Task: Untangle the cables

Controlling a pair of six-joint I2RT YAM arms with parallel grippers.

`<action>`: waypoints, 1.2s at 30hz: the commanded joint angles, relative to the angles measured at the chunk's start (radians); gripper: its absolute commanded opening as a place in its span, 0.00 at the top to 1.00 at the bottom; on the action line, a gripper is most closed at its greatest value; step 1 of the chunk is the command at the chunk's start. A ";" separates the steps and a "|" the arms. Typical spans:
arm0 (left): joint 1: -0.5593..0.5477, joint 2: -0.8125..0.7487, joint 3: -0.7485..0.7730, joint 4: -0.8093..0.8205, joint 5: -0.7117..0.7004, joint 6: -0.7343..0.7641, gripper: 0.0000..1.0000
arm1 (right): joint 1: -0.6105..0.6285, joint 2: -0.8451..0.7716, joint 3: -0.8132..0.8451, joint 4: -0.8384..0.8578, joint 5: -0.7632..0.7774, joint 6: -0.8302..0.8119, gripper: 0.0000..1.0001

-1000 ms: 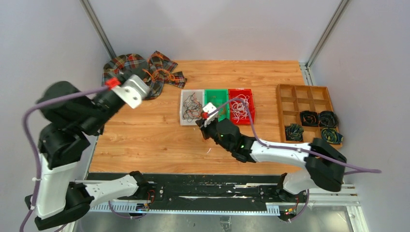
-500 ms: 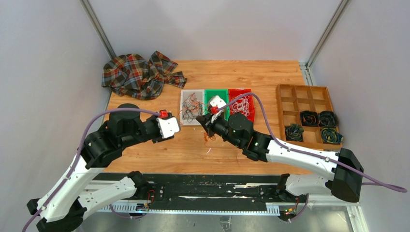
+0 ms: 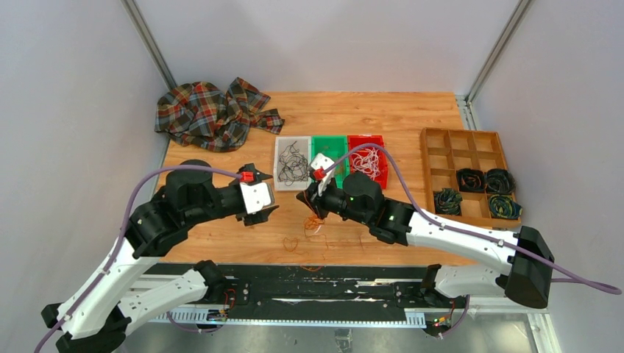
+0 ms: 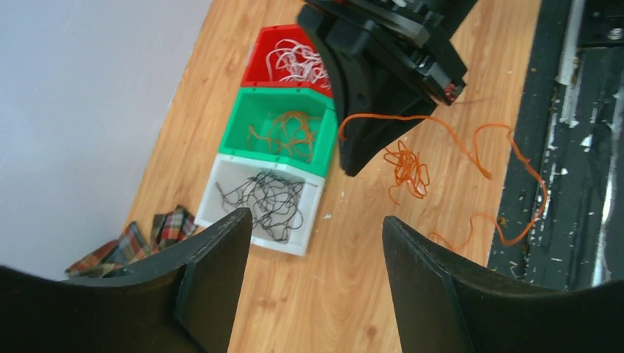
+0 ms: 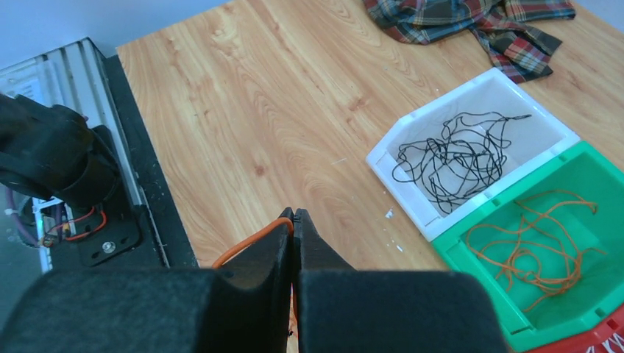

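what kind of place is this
Probably a robotics lab test cell: a left arm and right arm bolted at a wooden table, bare booth walls around it, and three bins of colour-sorted cables.

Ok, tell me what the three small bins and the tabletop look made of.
White bin, green bin, red bin: probably moulded plastic, judging by the uniform colour and smooth thin walls. Tabletop: wood or wood-look laminate, with visible grain and a smooth satin surface; cannot tell which.
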 commanded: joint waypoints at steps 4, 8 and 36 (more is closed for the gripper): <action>-0.005 0.057 -0.022 -0.040 0.234 -0.090 0.26 | 0.009 0.005 0.110 -0.054 -0.010 0.039 0.99; -0.005 0.063 -0.070 0.009 0.278 -0.186 0.21 | 0.037 0.048 0.207 -0.143 0.199 0.039 0.99; -0.005 0.033 -0.117 0.109 0.078 -0.073 0.99 | 0.119 0.118 0.275 -0.158 0.471 0.130 0.99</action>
